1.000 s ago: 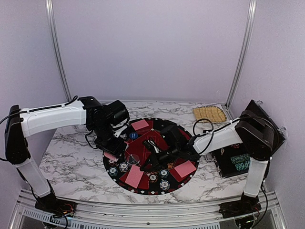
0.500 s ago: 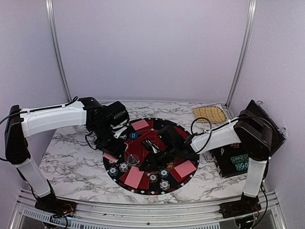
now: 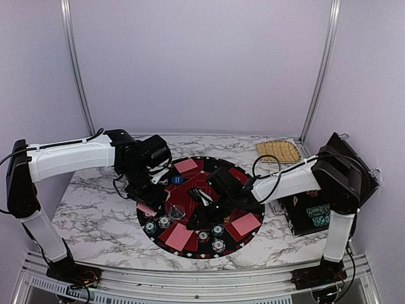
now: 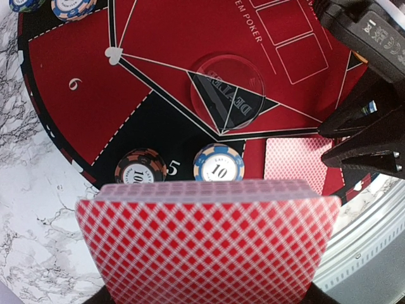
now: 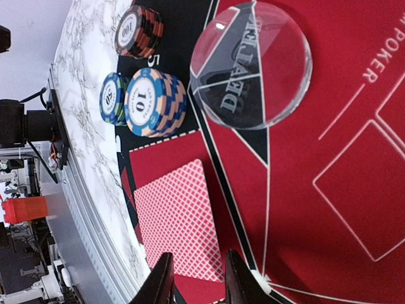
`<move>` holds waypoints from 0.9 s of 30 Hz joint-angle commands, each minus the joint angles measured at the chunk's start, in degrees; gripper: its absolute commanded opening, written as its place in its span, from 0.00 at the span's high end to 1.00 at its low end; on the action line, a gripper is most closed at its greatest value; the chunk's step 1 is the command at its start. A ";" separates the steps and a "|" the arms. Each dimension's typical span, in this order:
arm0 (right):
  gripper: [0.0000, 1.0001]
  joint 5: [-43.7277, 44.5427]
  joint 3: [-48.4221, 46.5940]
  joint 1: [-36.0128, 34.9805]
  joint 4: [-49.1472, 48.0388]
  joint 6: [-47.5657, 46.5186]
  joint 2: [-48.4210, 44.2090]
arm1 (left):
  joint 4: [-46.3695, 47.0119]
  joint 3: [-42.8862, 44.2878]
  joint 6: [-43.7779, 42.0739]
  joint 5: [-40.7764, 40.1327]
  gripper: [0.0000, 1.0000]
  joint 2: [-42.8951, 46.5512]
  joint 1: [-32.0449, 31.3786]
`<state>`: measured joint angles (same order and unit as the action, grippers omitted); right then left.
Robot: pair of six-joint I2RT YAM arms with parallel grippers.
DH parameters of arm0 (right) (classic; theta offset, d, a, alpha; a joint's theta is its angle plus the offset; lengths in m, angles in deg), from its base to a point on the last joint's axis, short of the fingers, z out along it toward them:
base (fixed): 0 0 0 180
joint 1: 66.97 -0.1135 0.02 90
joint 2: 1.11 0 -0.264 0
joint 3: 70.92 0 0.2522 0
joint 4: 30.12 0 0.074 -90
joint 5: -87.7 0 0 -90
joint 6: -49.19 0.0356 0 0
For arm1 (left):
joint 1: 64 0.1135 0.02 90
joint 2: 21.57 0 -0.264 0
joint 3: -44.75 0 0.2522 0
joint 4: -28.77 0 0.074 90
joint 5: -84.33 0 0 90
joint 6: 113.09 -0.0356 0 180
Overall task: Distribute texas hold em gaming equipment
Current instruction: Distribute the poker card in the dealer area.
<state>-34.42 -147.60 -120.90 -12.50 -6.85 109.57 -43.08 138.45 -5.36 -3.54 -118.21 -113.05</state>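
Note:
My left gripper [image 3: 149,201] is shut on a deck of pink-red-backed cards [image 4: 209,240], held over the left rim of the round mat [image 3: 209,166]. My right gripper [image 5: 197,282] is open and empty, its fingers [image 5: 161,282] just above the far end of a face-down card [image 5: 174,218]. In the top view it [image 3: 192,223] reaches over the mat's near-left part. The clear dealer button [image 5: 251,63] lies beside it. Chip stacks [image 5: 155,95] stand close to the card. Two more cards [image 3: 186,166] [image 3: 245,223] and a blue button [image 3: 178,180] lie on the mat.
A black case [image 3: 310,215] lies to the right of the mat, under the right arm. A woven straw mat [image 3: 278,151] sits at the back right. More chip stacks [image 3: 218,246] stand along the mat's near rim. The table's near edge runs just below the mat.
My right gripper has hardly moved from beside the near-left card. The left arm and its deck have stayed put.

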 commanded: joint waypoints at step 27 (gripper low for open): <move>0.50 -11.95 0.36 9.38 -14.76 10.62 -7.44 | 0.16 2.66 -2.53 1.13 0.62 -0.18 -1.53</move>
<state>-37.02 -148.91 -113.47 -16.02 -3.59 102.16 -43.14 138.39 -6.38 -2.51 -118.23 -113.60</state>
